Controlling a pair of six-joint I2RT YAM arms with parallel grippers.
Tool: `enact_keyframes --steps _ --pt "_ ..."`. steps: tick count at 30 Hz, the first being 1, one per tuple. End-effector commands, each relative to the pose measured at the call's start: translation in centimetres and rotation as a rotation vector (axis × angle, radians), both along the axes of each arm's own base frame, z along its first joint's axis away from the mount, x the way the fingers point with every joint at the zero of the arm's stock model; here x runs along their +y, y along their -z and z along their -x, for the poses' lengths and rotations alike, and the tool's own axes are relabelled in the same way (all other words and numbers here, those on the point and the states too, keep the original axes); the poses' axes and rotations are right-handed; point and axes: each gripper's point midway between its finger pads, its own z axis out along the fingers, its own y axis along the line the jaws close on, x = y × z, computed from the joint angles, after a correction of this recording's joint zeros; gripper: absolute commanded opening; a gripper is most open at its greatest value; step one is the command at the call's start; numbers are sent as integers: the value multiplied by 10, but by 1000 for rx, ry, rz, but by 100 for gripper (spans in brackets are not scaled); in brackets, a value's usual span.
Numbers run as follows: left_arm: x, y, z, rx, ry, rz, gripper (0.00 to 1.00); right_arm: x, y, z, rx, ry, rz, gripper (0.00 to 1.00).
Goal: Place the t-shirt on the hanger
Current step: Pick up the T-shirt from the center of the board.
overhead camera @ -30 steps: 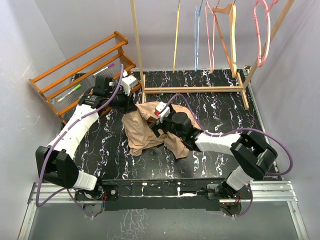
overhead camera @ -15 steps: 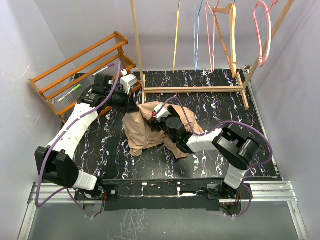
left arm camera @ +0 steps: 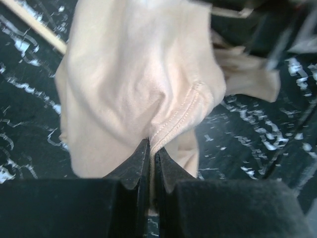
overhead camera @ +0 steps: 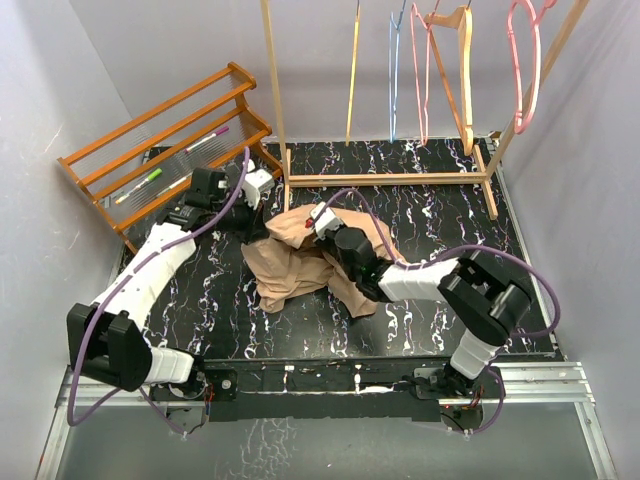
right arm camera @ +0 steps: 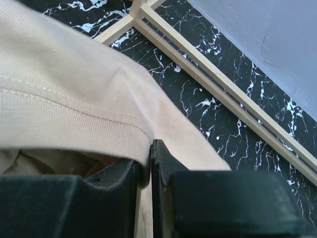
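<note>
Though soft, rumpled tan t-shirt

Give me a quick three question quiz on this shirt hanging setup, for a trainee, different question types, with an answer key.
1. True or false: the t-shirt is already on the mustard-yellow hanger.
2. Which is shut on the t-shirt? A: the left gripper only. B: the right gripper only. C: both.
3. Short answer: what sort of edge does the right gripper pinch?
Key: 1 false, the hanger hangs bare and the t-shirt lies crumpled on the table. 2 C. 3 a ribbed band.
</note>
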Motion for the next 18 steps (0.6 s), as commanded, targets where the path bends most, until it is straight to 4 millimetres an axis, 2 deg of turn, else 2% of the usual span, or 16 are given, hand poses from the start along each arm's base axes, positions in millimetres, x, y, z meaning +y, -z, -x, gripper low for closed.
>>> enact_keyframes --steps 1,4,8,12,14,18 --pt "31 24 -21 -173 -77 -170 3 7 -38 -7 41 -59 -64 12" --pt "50 51 -31 -253 -114 -266 16 11 -37 -11 142 -106 -53 10" --pt "56 72 -35 -319 -127 -291 47 11 -28 -15 228 -121 -22 8" --pt "55 74 -40 -371 -138 -277 74 8 -29 -22 247 -107 -45 8" --pt "56 69 -41 -415 -149 -266 84 7 -26 -24 267 -103 -52 8" --pt "56 49 -42 -516 -181 -219 90 8 -20 -25 290 -105 -53 8"
